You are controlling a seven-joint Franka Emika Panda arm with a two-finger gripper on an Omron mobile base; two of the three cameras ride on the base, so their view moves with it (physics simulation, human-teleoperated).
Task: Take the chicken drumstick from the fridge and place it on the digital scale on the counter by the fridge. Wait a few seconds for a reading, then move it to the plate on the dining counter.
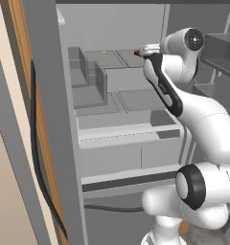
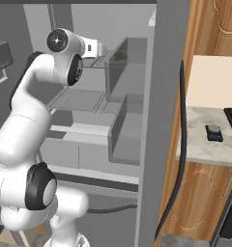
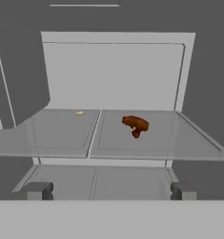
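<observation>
Pincer (image 3: pixel 109 190) fingers are seen spread wide and empty before the fridge (image 1: pixel 112 28) shelf (image 3: pixel 132 144). Drumstick (image 3: pixel 136 125) is laid mid-shelf, right half, toward the rear. No writing is legible.

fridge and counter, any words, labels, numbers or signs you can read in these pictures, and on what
No readable text in any view.
The fridge shelves and walls are plain grey, with no label or brand.
The chicken drumstick bears no tag.
The digital scale on the counter has a small pale patch on top, too small to tell whether it holds any digits.
The open gripper carries no marking.
</observation>
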